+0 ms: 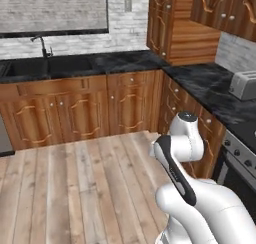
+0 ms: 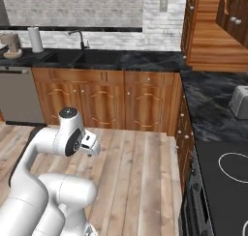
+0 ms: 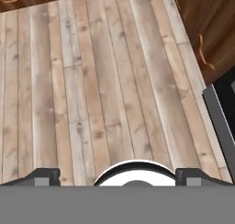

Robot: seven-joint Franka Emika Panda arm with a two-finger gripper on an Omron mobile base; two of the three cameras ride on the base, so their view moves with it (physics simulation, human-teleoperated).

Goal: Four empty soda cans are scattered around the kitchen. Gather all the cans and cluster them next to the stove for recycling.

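Observation:
The soda cans are out of view. The stove [image 2: 215,191], a black glass cooktop with white ring outlines, lies at the lower right of the right base view. Its silver front with black knobs [image 1: 241,157] sits at the right edge of the left base view. My arm is folded over the wood floor, with the hand pointing down. In the hand view my gripper [image 3: 119,176] is open, its two dark fingertips [image 3: 44,176] far apart over bare floor planks with nothing between them. The stove's front edge [image 3: 221,122] runs along the right of that view.
A silver toaster [image 2: 240,101] stands on the black counter [image 2: 208,102] beyond the stove. A sink with faucet [image 2: 79,37] is on the back counter. A dishwasher [image 2: 15,95] and paper towel roll [image 2: 35,39] are at far left. Wood floor [image 1: 75,188] stretches ahead.

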